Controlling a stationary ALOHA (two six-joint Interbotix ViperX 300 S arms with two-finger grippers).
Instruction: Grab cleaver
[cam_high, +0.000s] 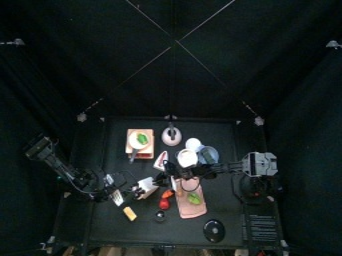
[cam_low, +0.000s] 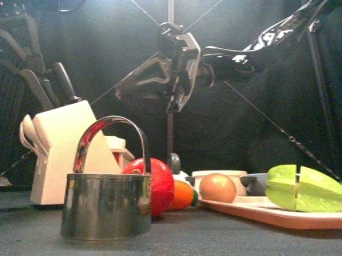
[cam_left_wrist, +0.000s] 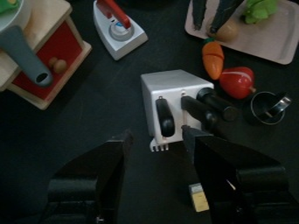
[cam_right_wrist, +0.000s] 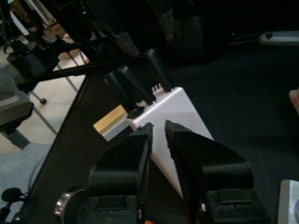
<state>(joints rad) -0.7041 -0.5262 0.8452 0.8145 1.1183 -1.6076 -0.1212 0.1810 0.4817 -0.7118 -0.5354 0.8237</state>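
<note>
A green vegetable lies on a pink board (cam_left_wrist: 274, 42) beside a brown egg (cam_left_wrist: 228, 31). My left gripper (cam_left_wrist: 170, 175) hangs open and empty high above the white knife block (cam_left_wrist: 176, 98), left of it in the top view (cam_high: 110, 190). My right gripper (cam_right_wrist: 158, 133) hovers to the right of the block, jaws a little apart and empty. In the top view the right gripper (cam_high: 187, 178) is between block and board.
A red pepper (cam_low: 158, 185), a carrot (cam_left_wrist: 212, 59) and a metal cup (cam_low: 107, 205) stand by the block (cam_low: 64, 150). A white wedge with a red handle (cam_left_wrist: 119, 28) and a wooden box with a red drawer lie farther back. A small yellow block (cam_left_wrist: 201, 199) lies in front.
</note>
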